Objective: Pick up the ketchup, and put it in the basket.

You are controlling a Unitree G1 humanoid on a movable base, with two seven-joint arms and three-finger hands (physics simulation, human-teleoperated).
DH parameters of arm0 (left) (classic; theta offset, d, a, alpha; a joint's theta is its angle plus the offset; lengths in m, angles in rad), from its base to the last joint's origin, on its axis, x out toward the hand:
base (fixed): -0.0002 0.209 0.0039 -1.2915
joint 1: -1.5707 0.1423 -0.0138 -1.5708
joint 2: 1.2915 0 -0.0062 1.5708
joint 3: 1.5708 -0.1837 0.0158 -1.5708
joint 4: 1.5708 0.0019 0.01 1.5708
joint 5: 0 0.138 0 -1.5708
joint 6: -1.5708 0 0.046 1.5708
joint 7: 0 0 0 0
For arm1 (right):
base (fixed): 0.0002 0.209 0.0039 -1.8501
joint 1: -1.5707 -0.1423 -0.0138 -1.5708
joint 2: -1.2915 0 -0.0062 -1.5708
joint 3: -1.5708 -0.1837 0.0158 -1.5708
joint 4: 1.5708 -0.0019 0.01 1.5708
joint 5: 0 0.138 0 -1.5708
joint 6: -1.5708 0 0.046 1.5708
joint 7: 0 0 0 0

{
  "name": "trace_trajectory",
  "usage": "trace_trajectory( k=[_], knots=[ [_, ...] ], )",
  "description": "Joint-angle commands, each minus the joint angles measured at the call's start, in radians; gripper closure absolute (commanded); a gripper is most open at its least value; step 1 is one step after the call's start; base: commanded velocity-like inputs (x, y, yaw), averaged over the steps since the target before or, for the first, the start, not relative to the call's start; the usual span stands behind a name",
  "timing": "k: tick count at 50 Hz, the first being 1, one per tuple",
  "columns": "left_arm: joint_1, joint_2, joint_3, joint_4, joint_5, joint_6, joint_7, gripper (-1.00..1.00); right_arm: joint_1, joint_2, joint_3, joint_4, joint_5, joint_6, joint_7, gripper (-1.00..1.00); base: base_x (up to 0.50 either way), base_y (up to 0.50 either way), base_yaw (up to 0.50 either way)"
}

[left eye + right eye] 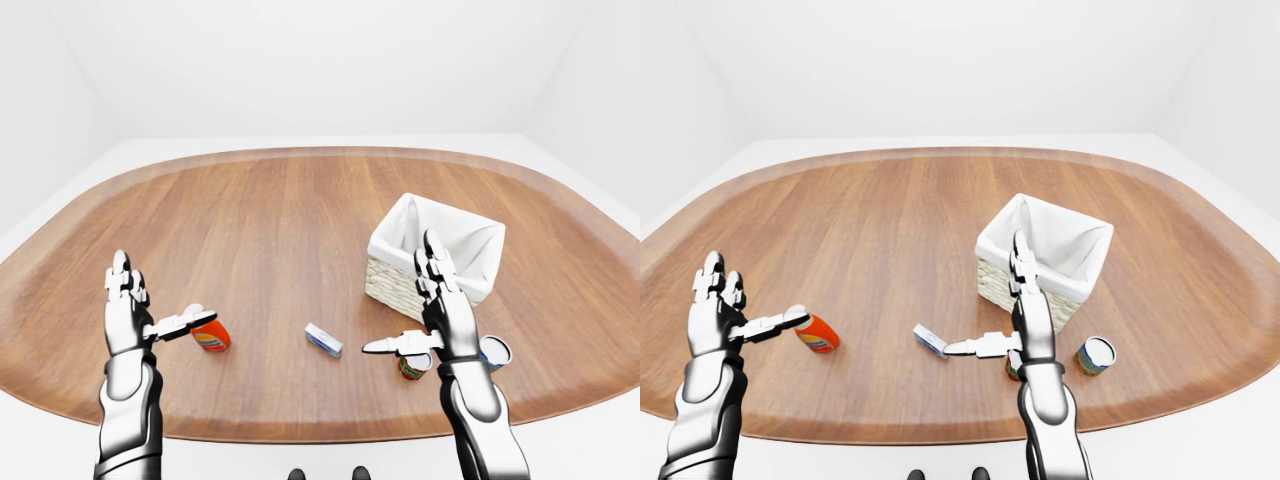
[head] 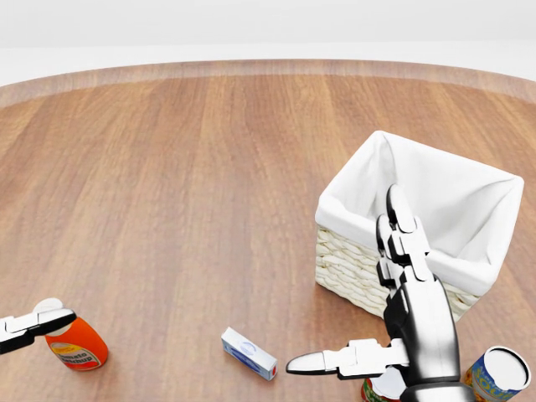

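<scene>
two hands, both spread and empty: left hand [image 1: 128, 308] stands beside the ketchup [image 1: 210, 335] lying on the table [image 1: 270, 215], thumb over its cap, likely lining up a grasp; right hand [image 1: 437, 315] idles near the basket [image 1: 434, 252].

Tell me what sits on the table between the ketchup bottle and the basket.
A small white-and-blue box lies between the ketchup bottle and the basket; otherwise bare wood, clearest in the head view.
</scene>
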Motion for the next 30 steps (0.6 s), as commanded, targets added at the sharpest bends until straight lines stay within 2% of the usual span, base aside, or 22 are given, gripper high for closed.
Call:
trace_trajectory(
  k=[1,14,30],
  knots=[
    [-0.041,0.042,-0.003,0.162,-0.003,0.0,0.027,-1.0,0.0,0.0,0.002,0.003,-0.002,0.0,0.0,-1.0,0.0,0.0,0.0],
    [-0.083,0.045,-0.054,0.31,0.008,0.0,0.042,-1.0,-0.001,0.0,0.007,0.009,-0.005,0.0,-0.003,-1.0,0.0,0.0,0.0],
    [-0.205,0.089,-0.097,0.563,-0.003,0.0,0.075,-1.0,0.001,0.0,0.011,0.003,-0.006,0.0,-0.003,-1.0,0.0,0.0,0.0]
  ],
)
